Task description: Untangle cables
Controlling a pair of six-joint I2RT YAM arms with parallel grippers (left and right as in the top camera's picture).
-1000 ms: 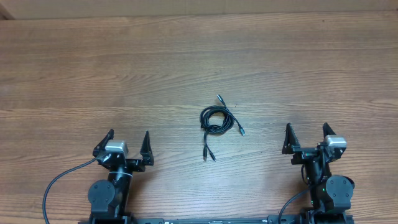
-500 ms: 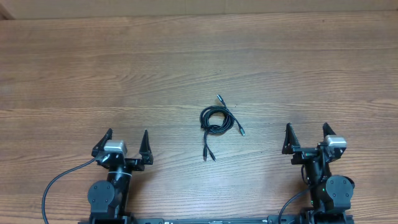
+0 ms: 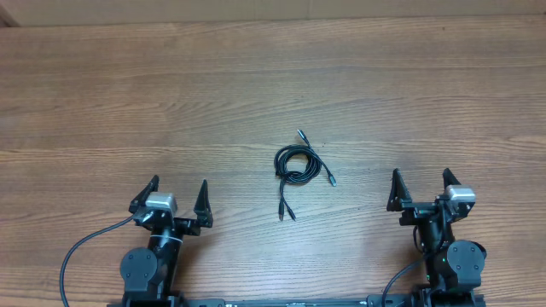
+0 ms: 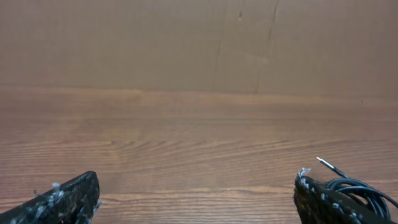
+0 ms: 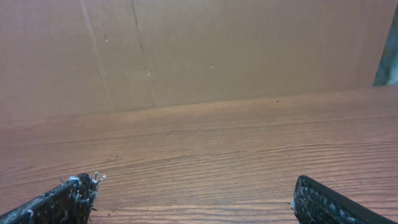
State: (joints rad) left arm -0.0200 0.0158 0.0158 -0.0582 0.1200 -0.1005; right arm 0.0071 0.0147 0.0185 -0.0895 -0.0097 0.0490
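Observation:
The two black cables [image 3: 298, 165] lie coiled together in a small tangle at the middle of the wooden table, with plug ends sticking out up, right and down. My left gripper [image 3: 178, 193] is open and empty, well above the table at the front left, well left of the tangle. A bit of the coil and one plug end [image 4: 356, 186] shows behind its right finger in the left wrist view. My right gripper [image 3: 421, 185] is open and empty at the front right. The right wrist view shows only its open fingers [image 5: 193, 196] over bare wood.
A brown cardboard wall [image 4: 186, 43] stands along the table's far edge. Thick black arm wires [image 3: 81, 247] trail by the left arm base at the front edge.
The left gripper has shifted very slightly to the right. The cables and the right arm have not moved.

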